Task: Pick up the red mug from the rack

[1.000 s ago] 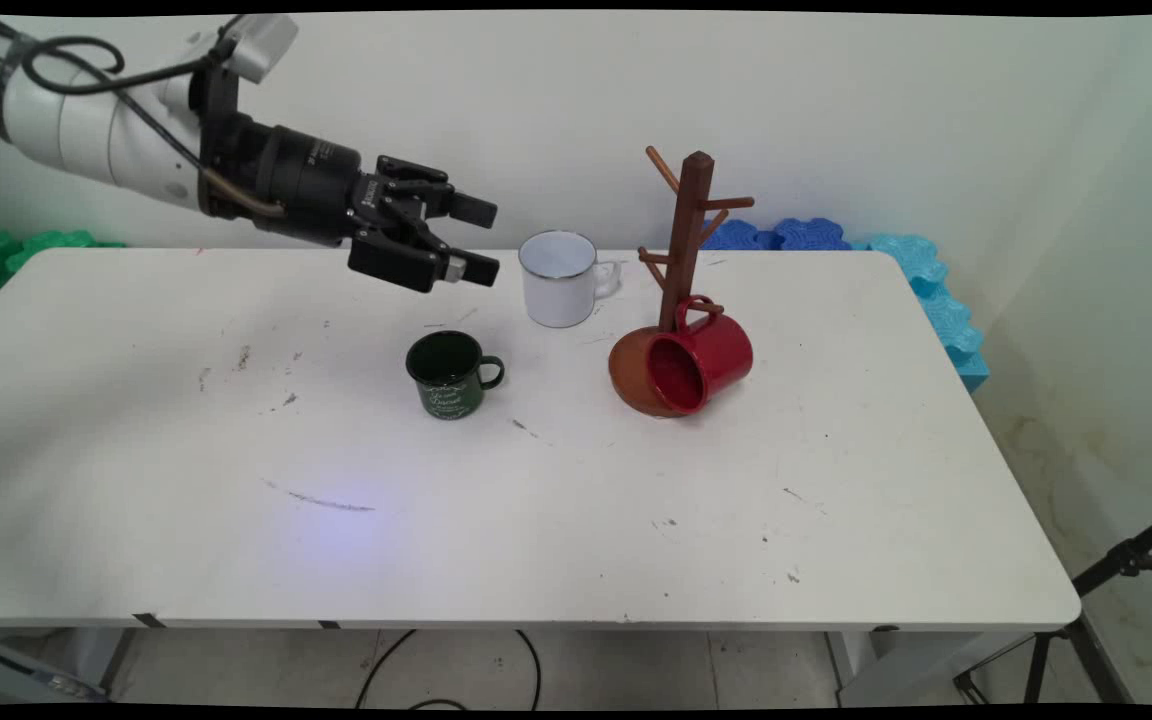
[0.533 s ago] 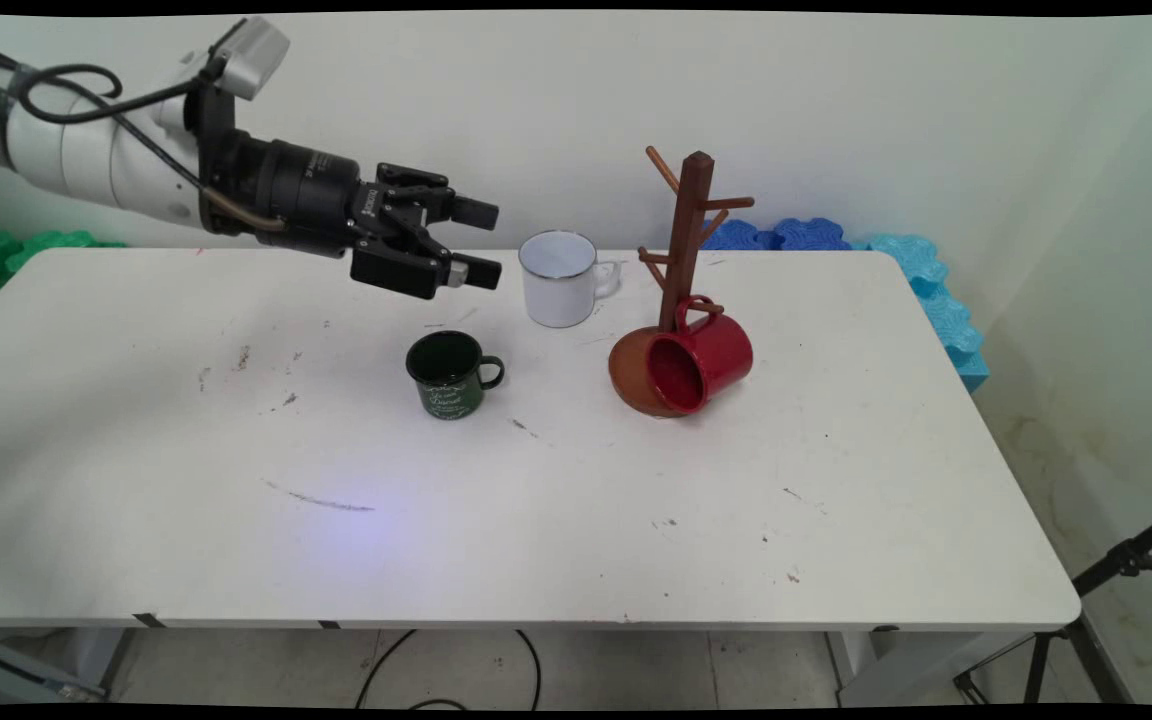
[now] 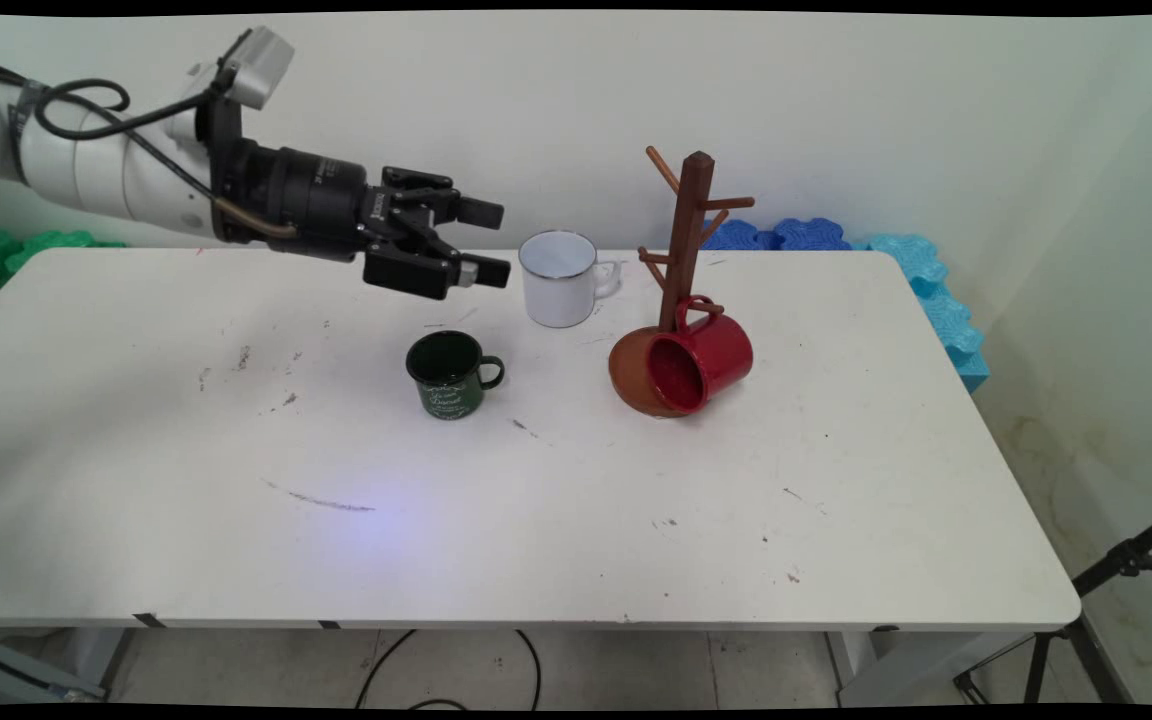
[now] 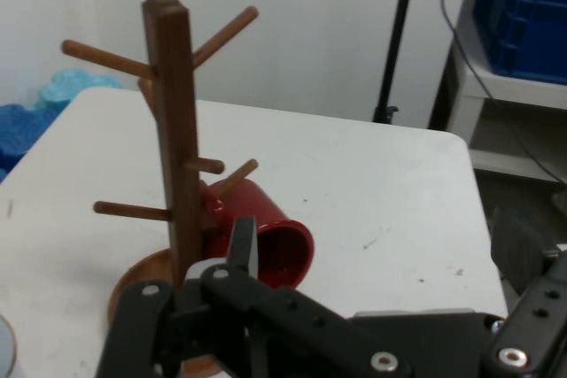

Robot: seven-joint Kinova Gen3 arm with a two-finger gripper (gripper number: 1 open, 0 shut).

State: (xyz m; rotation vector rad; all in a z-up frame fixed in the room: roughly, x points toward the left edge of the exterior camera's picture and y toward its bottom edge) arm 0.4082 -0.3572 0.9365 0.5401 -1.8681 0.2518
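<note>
Gripper (image 3: 494,242) hangs open and empty, just left of a white mug (image 3: 558,279). A green mug (image 3: 448,374) stands nearer; right, a red mug (image 3: 698,360) hangs on the mug tree (image 3: 688,240).

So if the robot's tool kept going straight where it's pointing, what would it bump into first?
Probably the white mug, right in front of the open tool in the main view. The hand view aims at the wooden mug tree and red mug, so depth is uncertain.
</note>
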